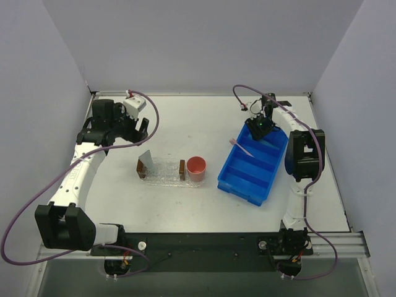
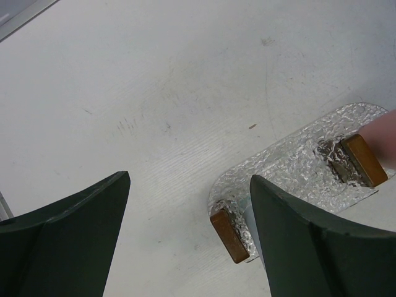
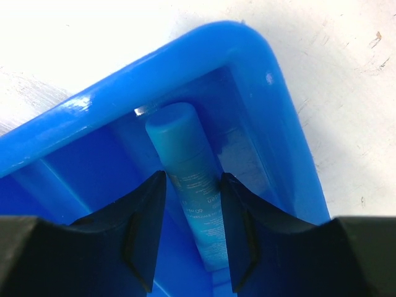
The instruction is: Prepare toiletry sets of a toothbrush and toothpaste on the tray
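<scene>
My right gripper (image 1: 260, 127) reaches down into the far compartment of the blue bin (image 1: 247, 179). In the right wrist view its jaws (image 3: 193, 180) are part open on both sides of the light blue toothpaste tube (image 3: 189, 179), which lies along the bin floor. The pink toothbrush (image 1: 241, 146) lies across the bin's left rim. The clear bumpy tray (image 1: 164, 174) lies mid-table, with a whitish-grey tube (image 1: 146, 159) leaning at its left end. My left gripper (image 1: 140, 124) is open and empty above bare table behind the tray's left end (image 2: 291, 167).
Two brown blocks (image 1: 142, 169) (image 1: 182, 168) stand on the tray's ends; both show in the left wrist view (image 2: 230, 236) (image 2: 364, 159). A pink cup (image 1: 197, 168) stands at the tray's right end. Walls enclose the table on three sides.
</scene>
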Controlling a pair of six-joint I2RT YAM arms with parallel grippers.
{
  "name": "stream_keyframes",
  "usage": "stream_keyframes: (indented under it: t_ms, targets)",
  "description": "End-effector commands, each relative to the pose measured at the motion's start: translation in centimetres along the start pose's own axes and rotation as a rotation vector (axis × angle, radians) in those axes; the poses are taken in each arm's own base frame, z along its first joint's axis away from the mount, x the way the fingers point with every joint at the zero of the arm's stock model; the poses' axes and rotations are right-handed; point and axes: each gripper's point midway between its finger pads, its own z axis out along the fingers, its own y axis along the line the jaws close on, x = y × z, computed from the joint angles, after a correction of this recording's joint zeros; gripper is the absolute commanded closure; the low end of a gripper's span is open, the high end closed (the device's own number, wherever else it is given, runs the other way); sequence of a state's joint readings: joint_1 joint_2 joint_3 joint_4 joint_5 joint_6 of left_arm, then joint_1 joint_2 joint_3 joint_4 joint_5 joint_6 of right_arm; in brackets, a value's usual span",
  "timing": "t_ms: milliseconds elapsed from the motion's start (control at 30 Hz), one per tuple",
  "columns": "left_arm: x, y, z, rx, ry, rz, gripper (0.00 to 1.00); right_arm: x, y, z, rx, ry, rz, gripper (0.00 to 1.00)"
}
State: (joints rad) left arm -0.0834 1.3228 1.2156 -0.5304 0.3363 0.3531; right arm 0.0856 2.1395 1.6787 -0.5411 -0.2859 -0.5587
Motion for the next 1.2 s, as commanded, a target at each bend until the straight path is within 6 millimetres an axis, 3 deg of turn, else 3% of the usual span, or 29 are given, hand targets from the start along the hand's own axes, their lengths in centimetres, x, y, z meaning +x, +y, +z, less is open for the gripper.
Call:
stream_keyframes:
  t_ms: [0,133,367,500,733,1000,1167]
  targets:
    - [-3.1,0.6,-0.9,-0.014,-0.081,0.034,0.11,2.1,1.6,-0.8,-0.056,0.062,0.013,0.63]
    - [-2.9,0.5,-0.9,-0.013,-0.077,0.035,0.11,2.3,1.5,-0.1,-0.046,0.074,0.013,0.65]
    - [-2.7,0.5,-1.0,-0.015,-0.076,0.046,0.11,1.1,1.1,-1.0,-0.017,0.052,0.010,0.90]
    - [-2.9,0.6,-0.7,-0.016,-0.091,0.043,0.11,-0.1,0.7,-2.6,0.009,0.021,0.013,0.96]
    - [-4.0,0.8,-0.2,-0.011,-0.126,0.039,0.11,-2.7,0.5,-6.3,0.034,-0.043,0.008,0.99]
    - [-5.6,0.7,0.2,0.011,-0.173,0.013,0.11,-3.2,0.8,-9.3,0.055,-0.082,-0.018,1.00]
    - [-7.3,0.3,0.1,0.037,-0.207,-0.032,0.11,-4.1,0.9,-12.4,0.074,-0.118,-0.043,1.00]
